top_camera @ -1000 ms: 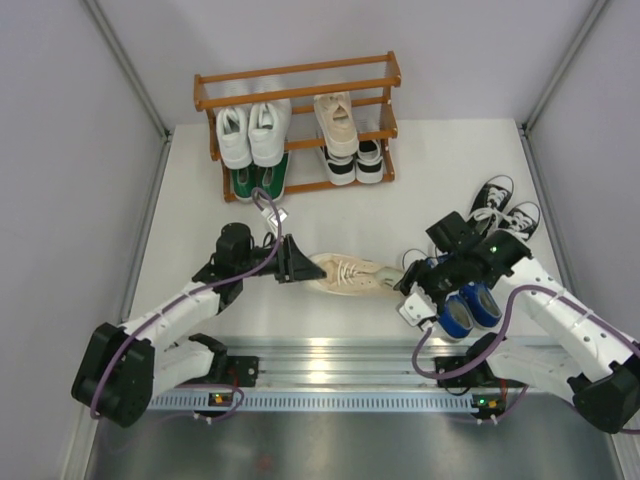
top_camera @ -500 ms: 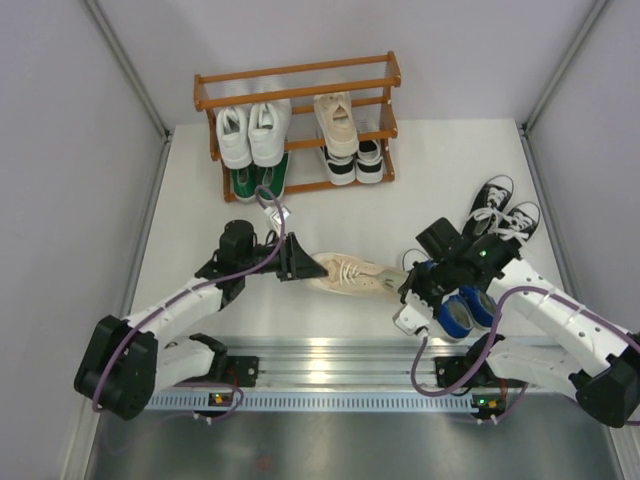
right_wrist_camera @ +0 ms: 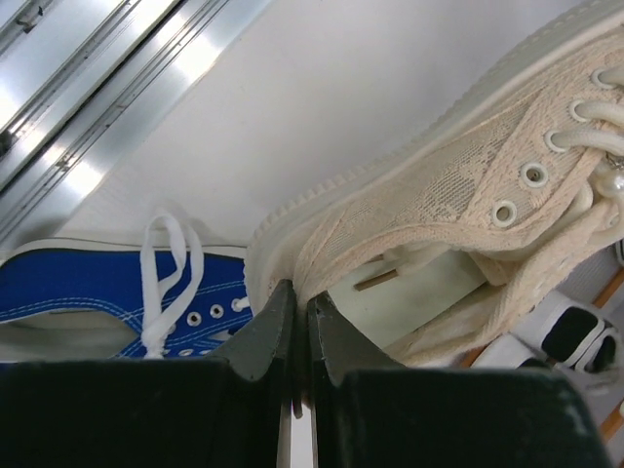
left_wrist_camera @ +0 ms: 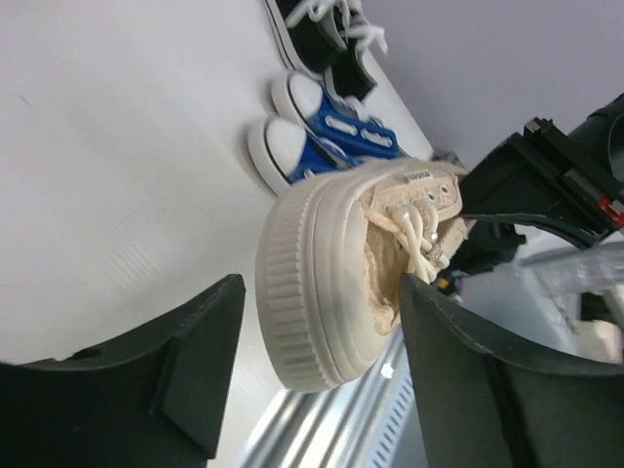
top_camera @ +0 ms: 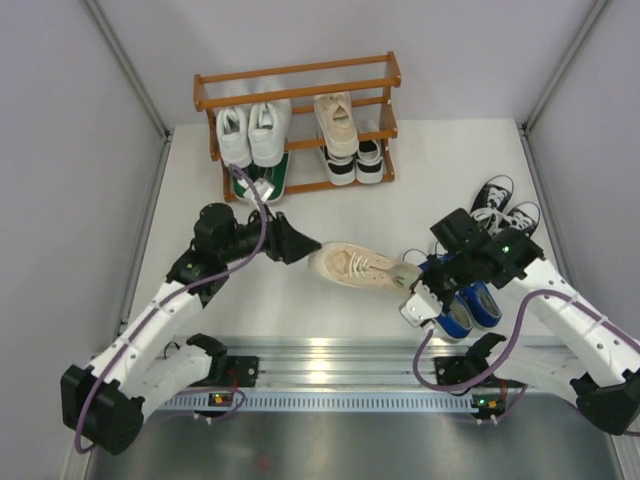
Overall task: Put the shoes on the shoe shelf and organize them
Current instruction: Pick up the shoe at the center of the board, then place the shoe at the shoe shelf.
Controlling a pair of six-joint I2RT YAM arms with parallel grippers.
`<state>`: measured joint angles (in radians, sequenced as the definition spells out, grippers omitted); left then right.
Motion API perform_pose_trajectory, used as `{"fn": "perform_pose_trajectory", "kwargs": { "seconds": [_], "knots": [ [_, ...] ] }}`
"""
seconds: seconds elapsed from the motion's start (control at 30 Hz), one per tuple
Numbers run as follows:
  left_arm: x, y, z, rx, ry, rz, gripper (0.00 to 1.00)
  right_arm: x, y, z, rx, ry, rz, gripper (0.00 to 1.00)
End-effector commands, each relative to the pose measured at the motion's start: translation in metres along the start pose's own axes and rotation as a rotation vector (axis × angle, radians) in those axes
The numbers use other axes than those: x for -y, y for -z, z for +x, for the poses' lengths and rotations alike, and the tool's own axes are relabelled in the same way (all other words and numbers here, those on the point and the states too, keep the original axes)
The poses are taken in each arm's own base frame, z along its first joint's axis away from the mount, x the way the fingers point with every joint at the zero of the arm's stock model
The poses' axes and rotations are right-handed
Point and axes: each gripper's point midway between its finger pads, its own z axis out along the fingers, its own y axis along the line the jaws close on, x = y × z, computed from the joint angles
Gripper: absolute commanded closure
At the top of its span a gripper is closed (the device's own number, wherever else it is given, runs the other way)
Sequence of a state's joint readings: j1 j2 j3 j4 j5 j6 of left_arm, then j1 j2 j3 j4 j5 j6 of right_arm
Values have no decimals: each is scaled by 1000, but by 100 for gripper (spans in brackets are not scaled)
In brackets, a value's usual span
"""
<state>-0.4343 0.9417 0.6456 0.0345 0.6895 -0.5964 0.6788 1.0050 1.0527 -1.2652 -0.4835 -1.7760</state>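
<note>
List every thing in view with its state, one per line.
beige shoe: held at heel, not shelved
left gripper: open around its toe
right gripper: shut on its heel
shoe shelf: holds seven shoes
blue shoes: on table
black shoes: on table

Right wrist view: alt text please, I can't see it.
The right hand is pinched shut on the heel of the beige shoe, which stretches up and right. A blue canvas shoe lies at left.
</note>
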Motion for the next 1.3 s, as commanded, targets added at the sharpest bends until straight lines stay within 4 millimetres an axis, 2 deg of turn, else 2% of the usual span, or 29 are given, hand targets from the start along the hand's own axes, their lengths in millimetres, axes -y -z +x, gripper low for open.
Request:
{"fn": "perform_pose_trajectory", "kwargs": {
  "seconds": [0.0, 0.07, 0.1, 0.17, 0.27, 0.3, 0.4, 0.53, 0.63, 0.83, 1.07, 1.1, 1.27],
  "knots": [
    [-6, 27, -41, 115, -232, -197, 26, 9, 30, -14, 14, -57, 96, 100],
    [-16, 41, -50, 143, -291, -306, 24, 11, 38, -11, -4, -94, 139, 100],
    [-9, 50, -59, 179, -322, -321, 21, 13, 41, -9, -19, -108, 155, 100],
    [-14, 61, -63, 211, -360, -379, 20, 19, 51, -1, -64, -155, 204, 100],
    [-13, 80, -58, 260, -411, -408, 20, 29, 64, 10, -127, -202, 257, 100],
    [-24, 82, -50, 257, -410, -440, 20, 32, 68, 17, -156, -267, 280, 100],
    [-28, 90, -40, 278, -426, -451, 20, 46, 80, 31, -230, -306, 325, 100],
    [-36, 91, -22, 268, -429, -438, 19, 68, 95, 45, -294, -376, 406, 100],
    [-32, 94, -23, 287, -441, -432, 18, 94, 113, 53, -330, -416, 483, 100],
    [-32, 99, -24, 306, -453, -450, 18, 140, 131, 74, -388, -490, 595, 100],
    [-31, 104, -26, 329, -463, -459, 18, 177, 135, 99, -434, -577, 660, 100],
    [-30, 104, -26, 330, -464, -456, 18, 180, 130, 105, -441, -605, 656, 100],
    [-30, 104, -25, 326, -468, -451, 18, 199, 131, 113, -409, -642, 685, 100]
  ]
}}
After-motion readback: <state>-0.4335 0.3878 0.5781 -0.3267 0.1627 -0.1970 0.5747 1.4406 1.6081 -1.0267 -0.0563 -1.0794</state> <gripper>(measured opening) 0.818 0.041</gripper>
